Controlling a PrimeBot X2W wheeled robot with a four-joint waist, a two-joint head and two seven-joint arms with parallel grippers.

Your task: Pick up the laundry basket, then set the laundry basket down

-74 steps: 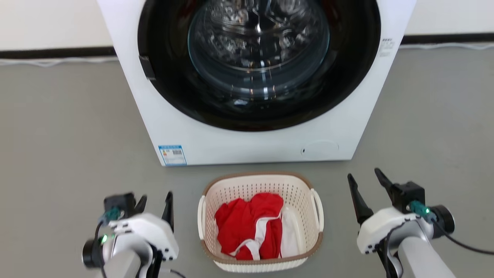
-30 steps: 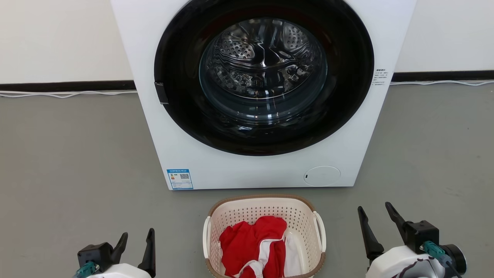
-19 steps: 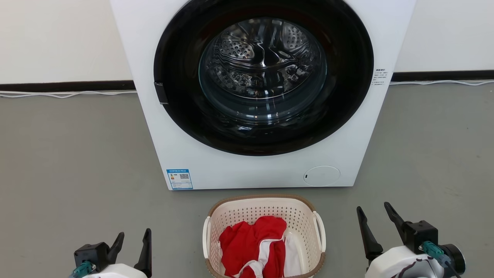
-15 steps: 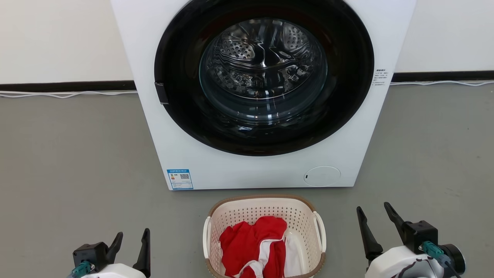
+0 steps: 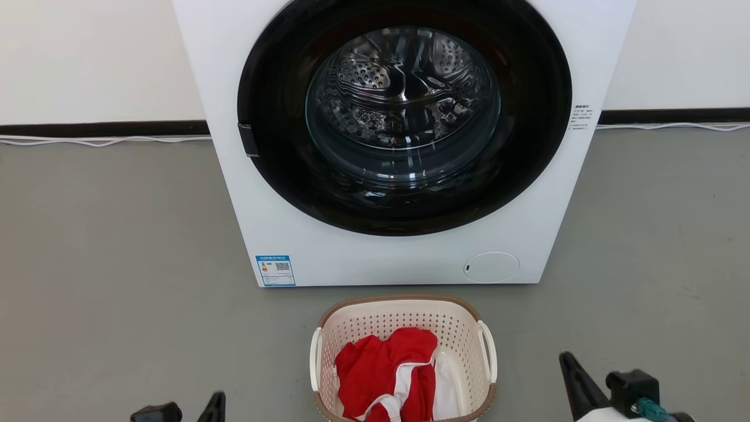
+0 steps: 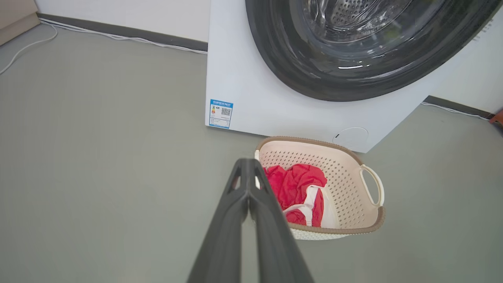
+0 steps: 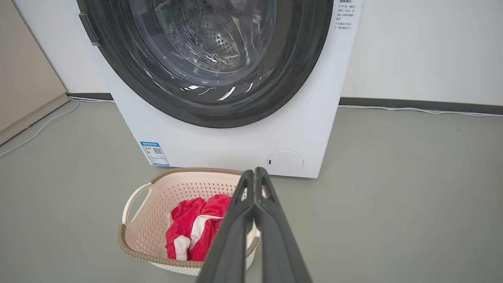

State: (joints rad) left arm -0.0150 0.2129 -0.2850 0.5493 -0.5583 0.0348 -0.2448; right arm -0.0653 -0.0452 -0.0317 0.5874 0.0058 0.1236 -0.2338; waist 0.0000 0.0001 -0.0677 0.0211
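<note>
Well, the big white washing machine stands past both grippers, with its round dark door facing them. The laundry basket sits flat on the floor just in front of it. It is ahead of the left gripper and off to its right, and ahead of the right gripper and off to its left, so it lies between the two. Neither one touches it. Red and white clothes are piled inside. Each gripper has its two fingers pressed together at the tips, with nothing between them. That could be a problem: I think closed fingers would just bump a thin side handle and push the light basket away. A lift by one handle could tip it and spill the clothes. The basket is also very near the washing machine, so a swing forward could knock into it. The floor is grey, smooth and flat, so a basket may slide easily. A pale wall with a dark strip at the bottom stands behind, and a thin white cable runs along it.
</note>
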